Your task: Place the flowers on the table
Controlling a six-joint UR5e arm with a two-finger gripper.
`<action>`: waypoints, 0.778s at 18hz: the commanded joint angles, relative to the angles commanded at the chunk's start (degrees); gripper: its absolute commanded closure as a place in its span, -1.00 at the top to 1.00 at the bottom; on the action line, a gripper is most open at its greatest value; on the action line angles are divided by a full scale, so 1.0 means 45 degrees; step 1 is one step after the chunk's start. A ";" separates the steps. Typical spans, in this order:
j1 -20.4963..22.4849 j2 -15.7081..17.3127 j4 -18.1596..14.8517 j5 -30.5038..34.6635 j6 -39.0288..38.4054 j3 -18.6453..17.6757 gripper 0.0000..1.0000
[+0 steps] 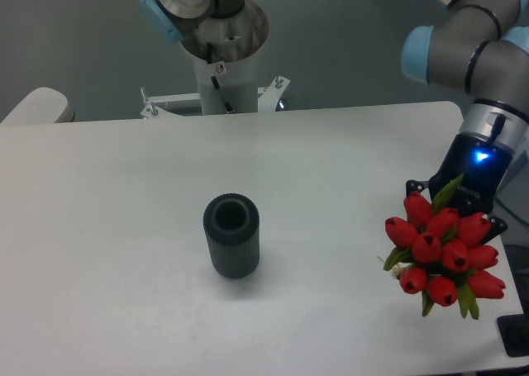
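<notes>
Vase [231, 234] stood upright mid-table [107, 227], mouth empty, so flowers were already out of it. Flowers [441, 252] were at the right edge, heads toward the camera, apparently carried above the top; set-down judged still to do. End effector [459, 201] sat just behind the blooms, fingers hidden by them: opening not visible, though it likely gripped the stems.

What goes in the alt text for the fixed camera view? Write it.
A robot gripper holds a bunch of red tulips over the right end of a white table; its fingers are hidden behind the blooms. A dark ribbed vase stands upright, empty, near the middle.
</notes>
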 joint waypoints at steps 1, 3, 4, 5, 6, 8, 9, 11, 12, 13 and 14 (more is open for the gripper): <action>0.0000 0.0019 0.0000 0.0000 -0.0019 -0.0039 -0.35; 0.0000 0.0039 0.0000 0.0039 -0.0019 -0.0039 -0.35; -0.0039 0.0058 0.0000 0.0136 -0.0019 -0.0039 -0.35; -0.0020 0.0078 0.0000 0.0214 0.0000 -0.0039 -0.35; 0.0000 0.0078 0.0019 0.0273 0.0000 -0.0039 -0.35; 0.0000 0.0098 0.0020 0.0409 0.0000 -0.0039 -0.35; 0.0000 0.0156 0.0020 0.0526 0.0039 -0.0097 -0.35; -0.0020 0.0292 0.0020 0.1013 0.0156 -0.0098 -0.35; -0.0020 0.0370 0.0020 0.1383 0.0195 -0.0098 -0.35; -0.0020 0.0487 0.0020 0.1812 0.0254 -0.0156 -0.35; -0.0039 0.0604 0.0020 0.2300 0.0351 -0.0195 -0.35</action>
